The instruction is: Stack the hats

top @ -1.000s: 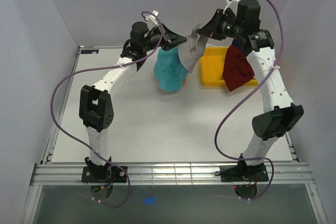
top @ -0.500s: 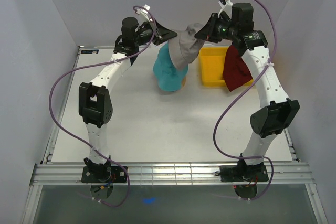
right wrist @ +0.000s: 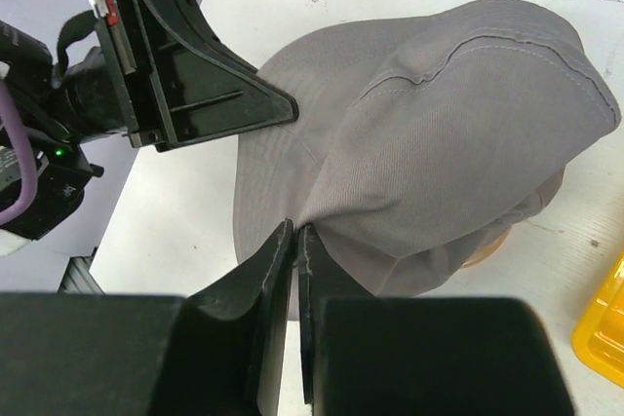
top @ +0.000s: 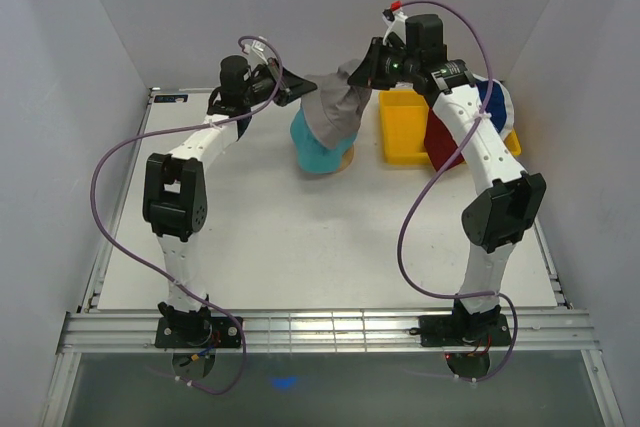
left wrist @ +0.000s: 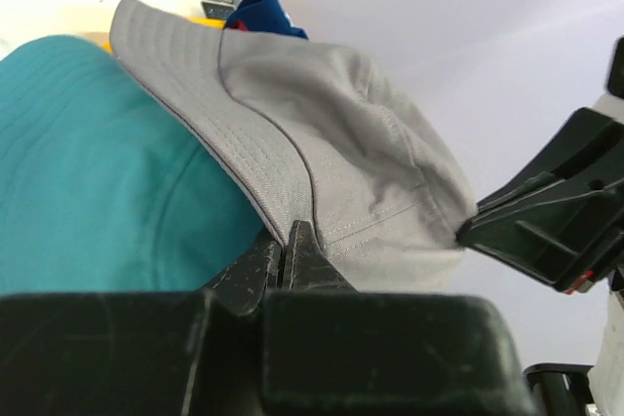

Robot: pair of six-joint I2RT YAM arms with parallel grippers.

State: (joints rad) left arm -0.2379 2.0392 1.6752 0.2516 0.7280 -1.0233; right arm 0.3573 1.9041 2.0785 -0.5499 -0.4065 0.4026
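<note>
Left claw (left wrist: 288, 241): jaws closed to a thin slit, pinching the brim of the grey hat (left wrist: 341, 143). The fabric edge runs straight into the gap between the tips.

Right claw (right wrist: 295, 231): jaws likewise nearly together, clamped on the crown of the same hat, with a fold of cloth caught between the tips.

The two claws face each other, tips near but apart. The grey hat is stretched between them, the rest of its crown bulging away from both.

Teal hat (top: 318, 152): directly below the claws and between them, standing on the table (top: 300, 237). The grey hat lies over its top. In the left wrist view the grey brim rests against the teal crown just ahead of the tips.

Tray (top: 400, 132): just beyond the right claw, on the side away from the left claw. A red hat (top: 440, 142) hangs at its outer side behind the right arm, and a navy hat (top: 495, 102) lies further out again.
</note>
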